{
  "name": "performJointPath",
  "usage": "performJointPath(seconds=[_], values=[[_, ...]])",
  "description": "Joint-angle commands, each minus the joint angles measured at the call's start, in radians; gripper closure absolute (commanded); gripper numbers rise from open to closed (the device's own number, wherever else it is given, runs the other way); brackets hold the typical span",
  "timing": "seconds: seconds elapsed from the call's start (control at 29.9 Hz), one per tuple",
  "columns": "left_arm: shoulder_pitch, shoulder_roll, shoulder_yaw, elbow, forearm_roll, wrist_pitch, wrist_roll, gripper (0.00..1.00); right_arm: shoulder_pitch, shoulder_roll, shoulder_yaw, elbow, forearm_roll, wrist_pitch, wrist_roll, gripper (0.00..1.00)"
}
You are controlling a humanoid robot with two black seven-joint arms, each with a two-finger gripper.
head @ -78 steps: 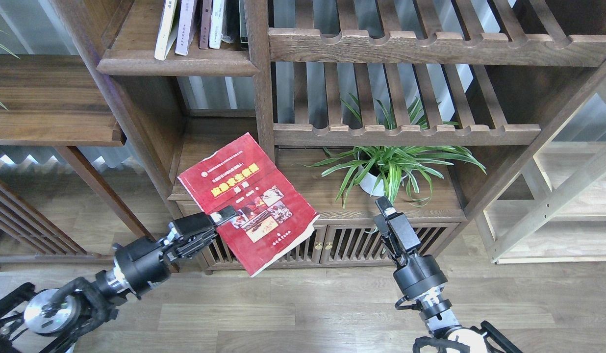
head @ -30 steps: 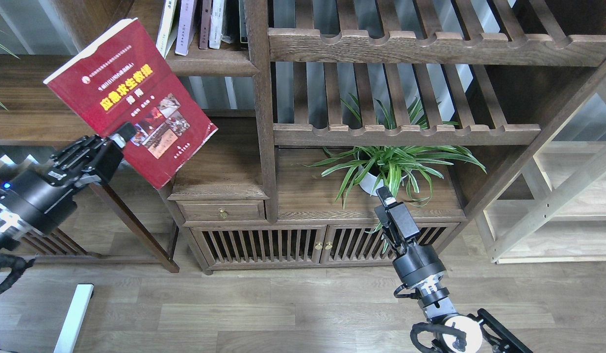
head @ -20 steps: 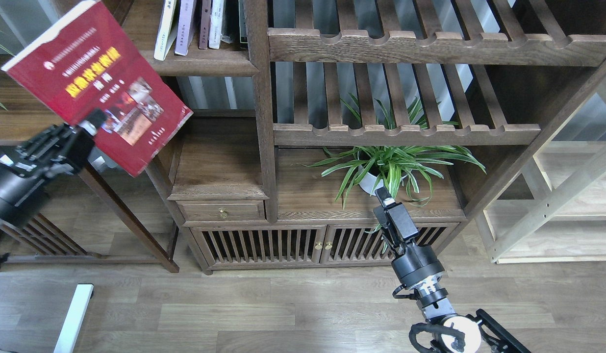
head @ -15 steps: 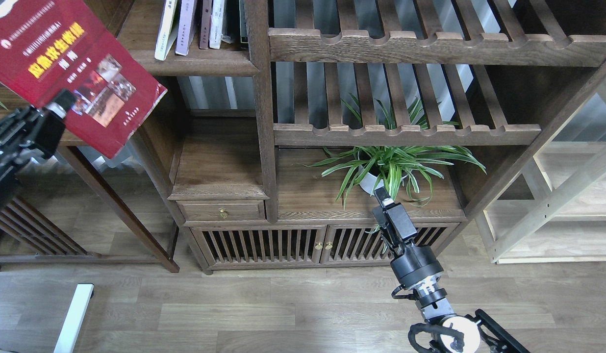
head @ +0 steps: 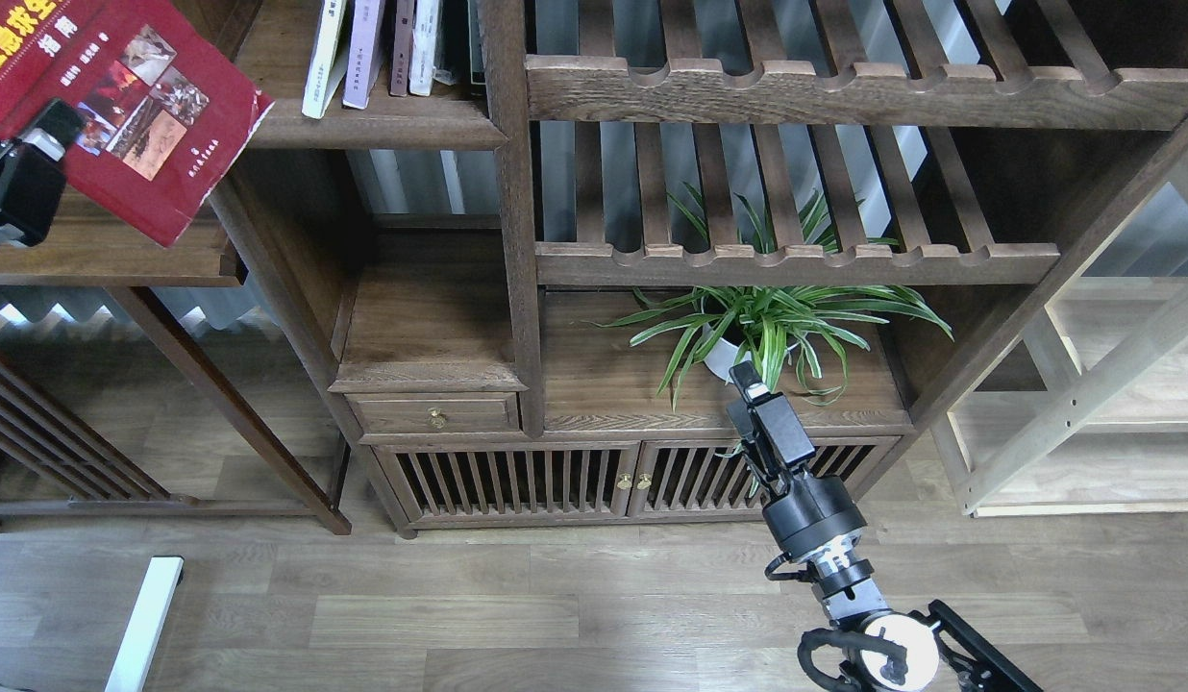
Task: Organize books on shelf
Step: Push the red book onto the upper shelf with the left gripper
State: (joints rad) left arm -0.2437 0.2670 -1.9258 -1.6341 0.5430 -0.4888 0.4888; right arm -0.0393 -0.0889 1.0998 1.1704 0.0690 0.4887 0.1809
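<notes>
1. Head view, left side: the left gripper is clamped on the lower edge of the dark red book, whose cover fans up and to the right of the claw and runs off the top of the picture. A few seconds back this same book was held low in front of the small drawer; since then the arm has swung it up and far to the left, so only the claw's tip shows at the picture's edge.

2. Just below the claw lies the flat dark-brown shelf; the book's lower corner hangs over its right end. Whether that corner touches the board, I cannot tell.

3. My reading: the carry is nearly finished, and lowering and letting go are still to come.

4. Head view, right side: the right gripper points up at the potted plant, holding nothing. It is seen end-on, so I cannot tell how wide it stands. It has scarcely shifted.

5. Well to the right of the left claw and above it, narrow upright volumes stand untouched.
</notes>
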Motion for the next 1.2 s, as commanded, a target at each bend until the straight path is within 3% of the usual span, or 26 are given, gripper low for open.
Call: performJointPath(seconds=[0.0,0.7,1.17], values=[[-0.034,0.026,0.005,0.023,0.0,0.0,0.0,0.99,0.001,0.0,0.0,0.0,0.0,0.0,0.0,0.01],[-0.239,0.204,0.203,0.154,0.018,0.0,0.0,0.98,0.009,0.0,0.002,0.0,0.0,0.0,0.0,0.01],[-0.263,0.299,0.229,0.175,0.006,0.0,0.0,0.97,0.009,-0.002,0.006,0.0,0.0,0.0,0.0,0.01]])
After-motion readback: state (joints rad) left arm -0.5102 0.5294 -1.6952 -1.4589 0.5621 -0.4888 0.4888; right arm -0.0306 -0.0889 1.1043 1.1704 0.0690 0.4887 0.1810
